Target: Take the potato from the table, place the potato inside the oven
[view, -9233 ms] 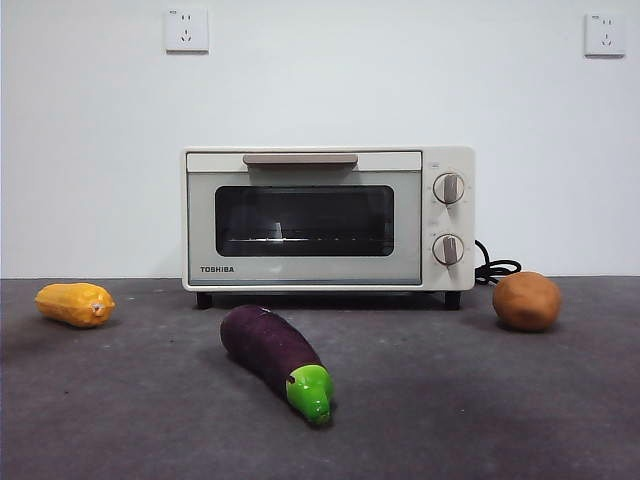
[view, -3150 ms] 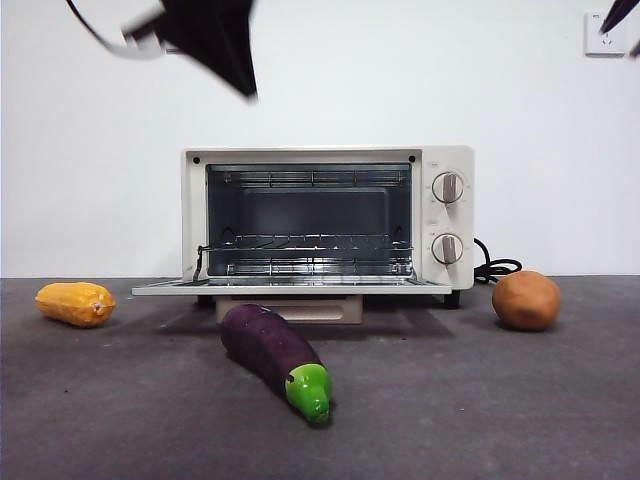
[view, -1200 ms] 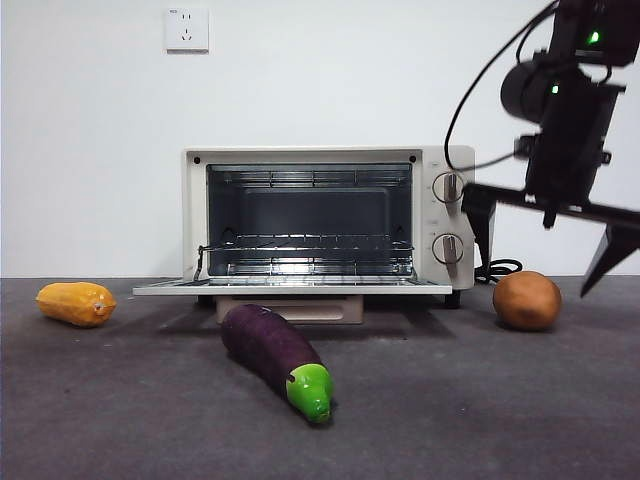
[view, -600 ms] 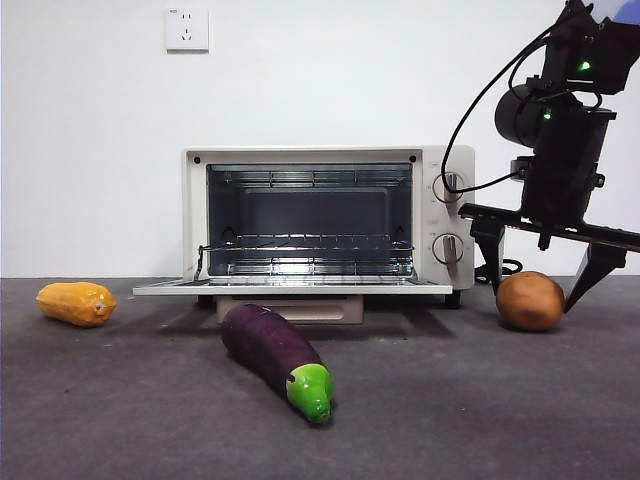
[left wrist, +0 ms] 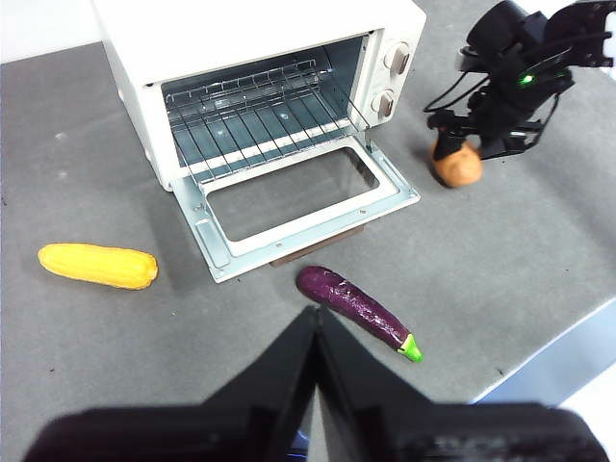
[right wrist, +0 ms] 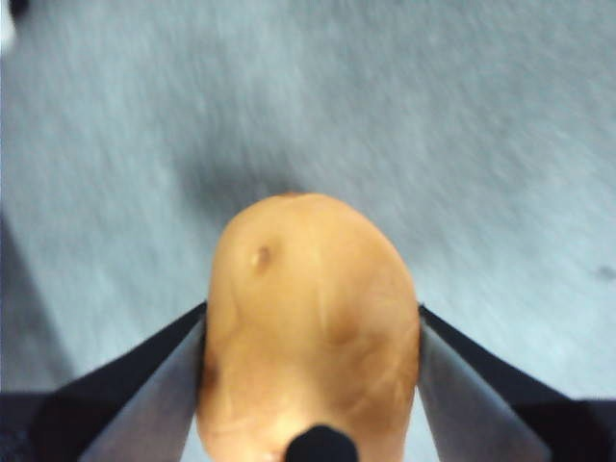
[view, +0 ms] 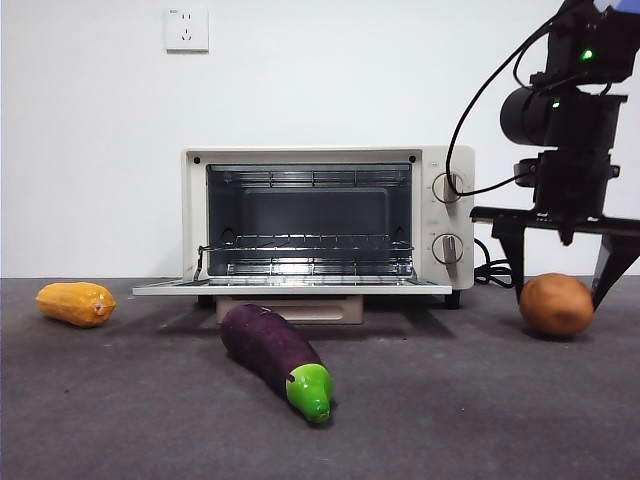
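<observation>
The orange-brown potato (view: 556,304) rests on the dark grey table (view: 450,400), to the right of the cream-white oven (view: 440,170). My right gripper (view: 560,288) comes down over it, one black jaw on each side. In the right wrist view the potato (right wrist: 308,279) fills the gap and both fingers (right wrist: 164,385) press on its flanks. The left wrist view looks down from high up on the oven (left wrist: 241,29), the potato (left wrist: 456,167) and the right gripper (left wrist: 464,144). My left gripper (left wrist: 315,313) hangs shut above the table's front, holding nothing.
The oven door (view: 290,288) lies folded down flat, and the wire rack inside is bare. A purple eggplant (view: 275,350) lies in front of the door. A yellow ribbed vegetable (view: 75,303) sits at the far left. The black cord (view: 495,270) trails behind the potato.
The oven door has been opened. The right arm came down over the potato, its jaws closed in on it, and gripper and potato have shifted a little to the right.
</observation>
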Controlling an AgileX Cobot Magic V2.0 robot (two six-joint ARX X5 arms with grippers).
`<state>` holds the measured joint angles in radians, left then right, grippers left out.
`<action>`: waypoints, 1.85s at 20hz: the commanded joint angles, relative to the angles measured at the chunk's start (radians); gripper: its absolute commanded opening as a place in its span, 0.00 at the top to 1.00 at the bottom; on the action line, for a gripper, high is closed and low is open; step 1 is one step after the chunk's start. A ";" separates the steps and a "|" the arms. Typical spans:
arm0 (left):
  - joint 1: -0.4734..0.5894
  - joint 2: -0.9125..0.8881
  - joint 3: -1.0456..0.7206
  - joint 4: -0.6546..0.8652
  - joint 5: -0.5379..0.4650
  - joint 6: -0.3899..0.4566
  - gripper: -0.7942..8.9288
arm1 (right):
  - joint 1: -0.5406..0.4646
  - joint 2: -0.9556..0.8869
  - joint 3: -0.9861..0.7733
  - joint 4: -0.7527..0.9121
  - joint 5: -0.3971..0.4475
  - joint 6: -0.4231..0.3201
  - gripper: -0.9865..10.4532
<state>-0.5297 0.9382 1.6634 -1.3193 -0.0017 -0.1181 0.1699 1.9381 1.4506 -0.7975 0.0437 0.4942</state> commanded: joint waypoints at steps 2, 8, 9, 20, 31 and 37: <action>-0.001 -0.002 -0.003 0.004 -0.002 0.030 0.92 | 0.002 -0.127 -0.006 -0.023 -0.005 -0.071 0.78; -0.001 0.010 -0.004 0.004 -0.002 0.077 0.92 | 0.045 -0.436 -0.006 -0.058 -0.163 -0.137 0.78; -0.001 0.013 -0.004 0.004 -0.002 0.082 0.92 | 0.064 -0.472 -0.006 -0.055 -0.222 -0.141 0.78; -0.001 0.020 -0.004 0.004 0.000 0.130 0.92 | 0.409 -0.353 -0.006 0.348 -0.170 -0.184 0.78; -0.001 0.000 -0.003 0.004 0.001 0.130 0.92 | 0.420 -0.059 -0.006 0.678 -0.145 -0.180 0.78; -0.001 0.001 -0.004 0.004 0.000 0.130 0.92 | 0.418 0.012 -0.003 0.747 -0.032 -0.180 0.77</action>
<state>-0.5297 0.9424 1.6630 -1.3197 -0.0013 0.0002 0.5877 1.9396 1.4509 -0.0639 0.0086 0.3172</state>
